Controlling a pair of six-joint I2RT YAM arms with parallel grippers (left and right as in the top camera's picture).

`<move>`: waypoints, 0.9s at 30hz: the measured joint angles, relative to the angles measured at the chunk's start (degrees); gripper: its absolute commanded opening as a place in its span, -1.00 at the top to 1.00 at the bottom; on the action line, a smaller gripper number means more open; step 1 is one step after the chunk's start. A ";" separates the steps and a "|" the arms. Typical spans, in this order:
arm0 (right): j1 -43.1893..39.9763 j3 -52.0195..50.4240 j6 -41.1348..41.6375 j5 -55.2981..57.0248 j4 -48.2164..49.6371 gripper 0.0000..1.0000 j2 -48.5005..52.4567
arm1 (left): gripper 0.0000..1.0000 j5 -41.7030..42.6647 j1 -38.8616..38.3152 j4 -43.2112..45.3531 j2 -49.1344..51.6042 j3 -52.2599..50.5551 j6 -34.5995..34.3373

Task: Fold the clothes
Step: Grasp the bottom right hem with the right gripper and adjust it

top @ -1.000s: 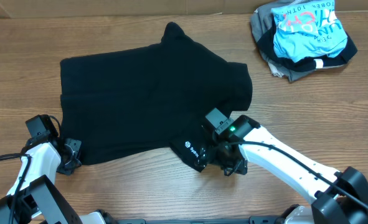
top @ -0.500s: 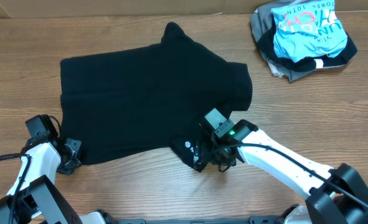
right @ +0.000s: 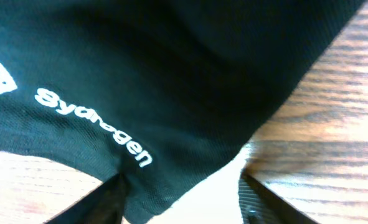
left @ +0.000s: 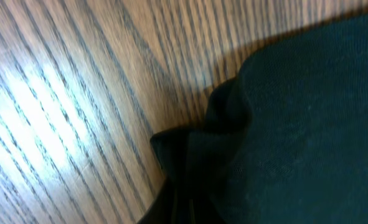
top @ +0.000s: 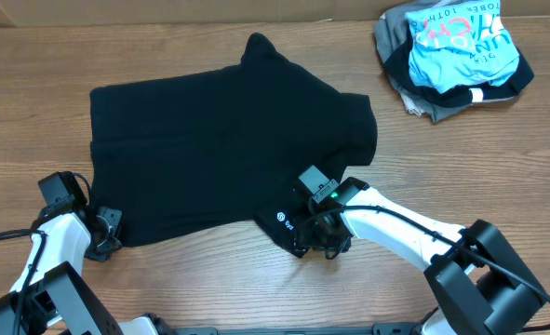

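Observation:
The clothes (top: 228, 140), one black garment, lie spread across the middle of the table. A white logo (top: 281, 219) shows on the flap at the near right. My right gripper (top: 316, 237) is down at that flap. In the right wrist view its fingers (right: 106, 202) stand apart on either side of the corner bearing the white lettering (right: 93, 124), and the gripper (right: 180, 186) is open. My left gripper (top: 107, 233) sits at the garment's near left corner. In the left wrist view a bunched fold (left: 196, 155) runs into the shut jaws.
A bundle with a light-blue printed shirt (top: 461, 42) and a grey garment (top: 414, 98) lies at the far right corner. Bare wooden table (top: 498, 177) lies between it and my right arm.
My right gripper has slid a little left over the logo flap and its fingers have drawn closer together. The left arm and the garment's left corner have not moved.

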 measured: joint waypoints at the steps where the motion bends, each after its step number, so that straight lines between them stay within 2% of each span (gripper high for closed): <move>1: 0.00 0.00 -0.15 -0.04 0.09 0.01 0.07 | 0.92 0.20 0.00 -0.26 0.00 0.04 0.02; 7: 0.20 -0.02 -0.52 -0.07 0.52 0.39 0.39 | 0.92 0.85 0.00 -1.25 0.00 0.20 1.73; 8: 0.20 -0.02 -0.55 -0.04 0.55 0.52 0.44 | 0.92 0.87 0.00 -1.31 0.00 0.22 1.95; 10: 0.22 -0.04 -0.74 -0.07 0.28 0.92 0.50 | 0.92 0.94 0.00 -1.38 0.00 0.22 2.71; 13: 0.20 -0.09 0.83 0.04 -1.05 0.92 0.55 | 0.92 1.05 0.00 -1.44 0.00 0.22 4.17; 18: -1.20 -0.02 3.56 0.50 -7.19 0.92 0.07 | 0.92 3.48 0.00 -5.97 0.42 1.14 12.66; 27: -13.16 4.52 2.49 1.55 -22.88 0.92 -12.52 | 0.92 6.51 0.00 -20.81 2.10 9.73 22.60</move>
